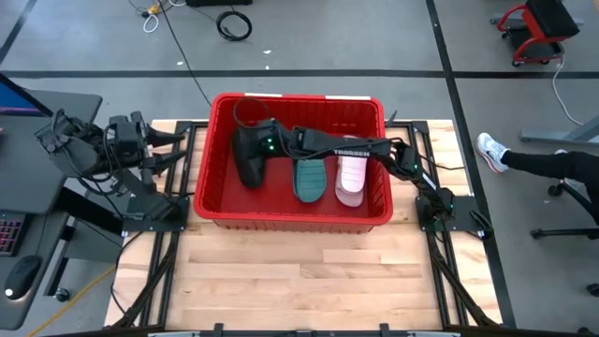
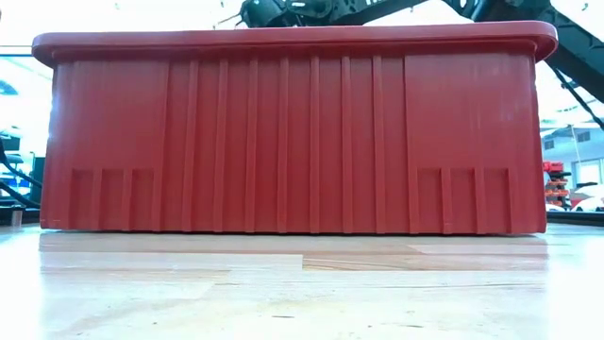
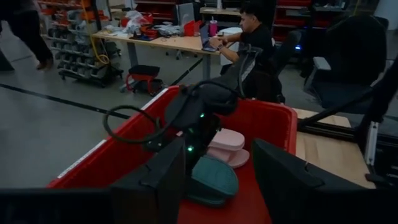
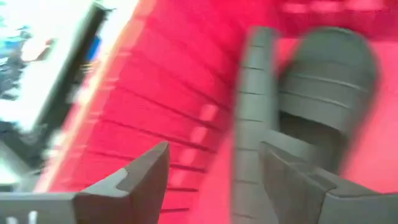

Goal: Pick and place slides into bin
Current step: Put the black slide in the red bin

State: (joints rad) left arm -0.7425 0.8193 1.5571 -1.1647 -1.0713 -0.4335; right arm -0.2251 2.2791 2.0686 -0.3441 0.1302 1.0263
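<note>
Partly hidden black slide [image 1: 248,161], right hand [image 1: 245,140] above

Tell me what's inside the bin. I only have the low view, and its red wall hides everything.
Observer: Three slides lie in the bin: a black slide, a teal slide and a pink slide, side by side.
Operator: Which arm shows above the rim?
Observer: The right one. It reaches across the bin, and the right gripper is down inside with its jaws apart, the black slide just ahead of them.
Operator: And the left arm?
Observer: The left gripper waits open outside the bin, off its left wall.
</note>
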